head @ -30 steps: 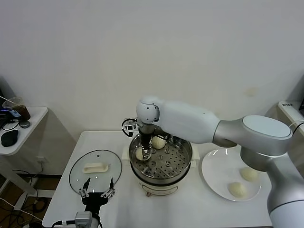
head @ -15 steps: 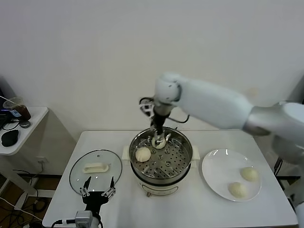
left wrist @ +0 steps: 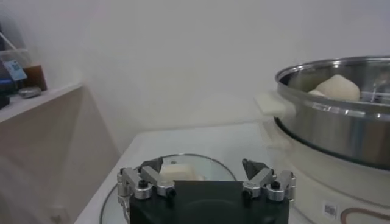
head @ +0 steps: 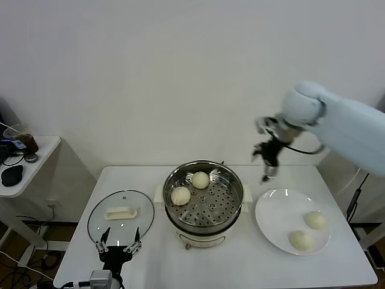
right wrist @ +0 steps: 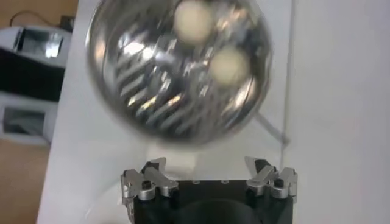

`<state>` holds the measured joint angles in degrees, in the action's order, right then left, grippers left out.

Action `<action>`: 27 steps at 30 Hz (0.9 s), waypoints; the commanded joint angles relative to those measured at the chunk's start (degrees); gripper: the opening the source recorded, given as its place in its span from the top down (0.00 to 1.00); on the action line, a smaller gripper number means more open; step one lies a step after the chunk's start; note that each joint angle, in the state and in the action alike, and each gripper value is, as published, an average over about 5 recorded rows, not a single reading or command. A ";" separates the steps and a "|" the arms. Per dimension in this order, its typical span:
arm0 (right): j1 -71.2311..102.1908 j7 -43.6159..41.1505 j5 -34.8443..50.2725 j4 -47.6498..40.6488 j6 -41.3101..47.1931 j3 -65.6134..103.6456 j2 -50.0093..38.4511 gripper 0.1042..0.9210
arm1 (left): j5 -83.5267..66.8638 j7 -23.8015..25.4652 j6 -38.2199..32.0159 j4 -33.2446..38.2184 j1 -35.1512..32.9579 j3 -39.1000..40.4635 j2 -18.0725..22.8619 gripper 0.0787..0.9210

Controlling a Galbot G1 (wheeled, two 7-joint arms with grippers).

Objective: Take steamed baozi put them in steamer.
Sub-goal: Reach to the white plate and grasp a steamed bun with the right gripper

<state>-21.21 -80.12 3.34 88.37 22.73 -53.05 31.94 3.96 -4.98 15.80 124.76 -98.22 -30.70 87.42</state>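
The steel steamer [head: 218,202] stands on its cream pot base at the table's middle and holds two baozi [head: 180,195] [head: 200,179]. Two more baozi [head: 315,220] [head: 301,240] lie on the white plate [head: 274,211] to its right. My right gripper [head: 266,170] is open and empty, raised in the air above the gap between steamer and plate. In the right wrist view its jaws [right wrist: 207,170] stand wide apart with the steamer [right wrist: 152,91] and both buns [right wrist: 194,17] [right wrist: 229,64] beyond. My left gripper [head: 117,247] is open and idle, low at the table's front left.
The glass lid [head: 120,212] with its white handle lies flat left of the steamer, just beyond my left gripper [left wrist: 204,173]; it also shows in the left wrist view [left wrist: 183,167], beside the steamer's wall [left wrist: 341,115]. A small side table [head: 24,158] stands far left.
My right gripper has left the second baozi in the steamer, risen out of the basket and swung right, toward the plate. The left arm has barely moved.
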 commanded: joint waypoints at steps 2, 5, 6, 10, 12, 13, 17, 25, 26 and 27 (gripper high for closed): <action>33.44 -1.19 -12.62 7.00 -6.45 21.68 -16.48 0.12 | 0.15 -0.04 0.08 -0.26 -0.54 -0.10 0.06 0.12; 38.90 -1.01 -14.49 6.55 -6.45 25.16 -15.72 0.12 | 0.34 -0.03 0.09 -0.65 -0.95 -0.08 0.14 0.12; 40.14 -0.95 -15.12 6.17 -6.56 25.94 -15.28 0.12 | 0.43 -0.05 0.09 -0.80 -1.02 -0.06 0.15 0.12; 42.16 -0.38 -17.47 3.63 -7.12 27.70 -12.66 0.12 | 0.64 -0.07 0.08 -1.31 -1.00 -0.08 0.16 0.12; 42.09 -0.17 -18.26 2.03 -7.31 28.14 -11.18 0.12 | 0.68 -0.06 0.09 -1.74 -0.81 -0.11 0.17 0.12; 41.79 -0.14 -18.53 1.24 -7.39 28.11 -10.54 0.12 | 0.73 -0.05 0.09 -2.01 -0.68 -0.11 0.17 0.12; 39.80 -0.01 -19.65 -2.50 -7.97 26.44 -8.14 0.12 | 1.08 0.05 0.11 -3.24 -0.06 -0.01 -0.01 0.12; 39.44 0.95 -20.87 -7.03 -8.79 25.08 -4.09 0.12 | 1.17 0.29 0.32 -4.65 0.86 -0.49 -0.26 0.12; 39.40 1.01 -20.93 -7.36 -8.84 24.93 -3.66 0.12 | 1.18 0.29 0.33 -4.63 0.85 -0.50 -0.29 0.12; 39.36 1.07 -21.01 -7.69 -8.88 24.80 -3.24 0.12 | 1.19 0.31 0.34 -4.55 0.84 -0.51 -0.33 0.12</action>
<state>15.14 -79.54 -15.19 84.80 14.71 -29.66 25.77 5.10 -4.69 16.11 120.90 -97.51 -31.19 87.10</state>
